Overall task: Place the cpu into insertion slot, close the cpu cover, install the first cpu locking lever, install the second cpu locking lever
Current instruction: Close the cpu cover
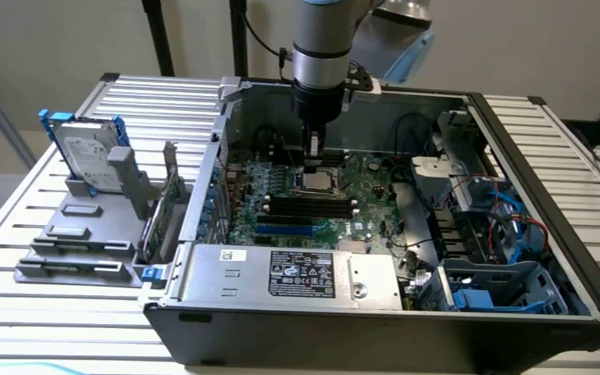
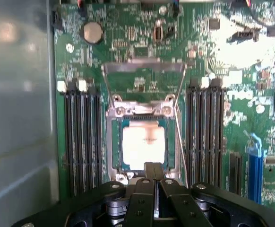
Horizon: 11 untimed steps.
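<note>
Gripper [image 2: 154,169] fingers closed together, holding nothing, tips at edge of insertion slot [image 2: 119,156]. Black memory slots [image 2: 81,137] just beside slot on one side; cpu [image 2: 143,145] seated flat inside slot, cpu cover [image 2: 172,142] standing open on its hinge; second bank of memory slots [image 2: 206,132] just beside slot on opposite side

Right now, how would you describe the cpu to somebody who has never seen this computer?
Look inside the open computer case at the green board. Between two groups of long black memory slots, a silver-rimmed square socket holds the cpu. It is the only pale, flat square there.
</note>
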Motion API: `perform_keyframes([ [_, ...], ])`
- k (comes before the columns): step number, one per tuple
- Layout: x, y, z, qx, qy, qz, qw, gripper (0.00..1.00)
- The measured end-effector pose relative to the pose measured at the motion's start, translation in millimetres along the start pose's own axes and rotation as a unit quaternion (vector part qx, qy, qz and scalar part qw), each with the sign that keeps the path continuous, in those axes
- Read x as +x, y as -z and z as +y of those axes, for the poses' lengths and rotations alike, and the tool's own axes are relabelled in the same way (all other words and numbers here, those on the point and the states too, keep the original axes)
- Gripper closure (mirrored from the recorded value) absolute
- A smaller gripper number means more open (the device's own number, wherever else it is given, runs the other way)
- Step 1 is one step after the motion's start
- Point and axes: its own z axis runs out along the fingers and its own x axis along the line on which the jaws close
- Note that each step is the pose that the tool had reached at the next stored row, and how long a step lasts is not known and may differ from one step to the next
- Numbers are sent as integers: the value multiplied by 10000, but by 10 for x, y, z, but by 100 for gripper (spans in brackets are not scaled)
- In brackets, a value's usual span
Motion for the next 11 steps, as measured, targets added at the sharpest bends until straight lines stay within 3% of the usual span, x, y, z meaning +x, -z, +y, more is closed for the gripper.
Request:
perform_keyframes([
  [11, 19, 278, 504, 97, 0, -3, 10000, 89],
])
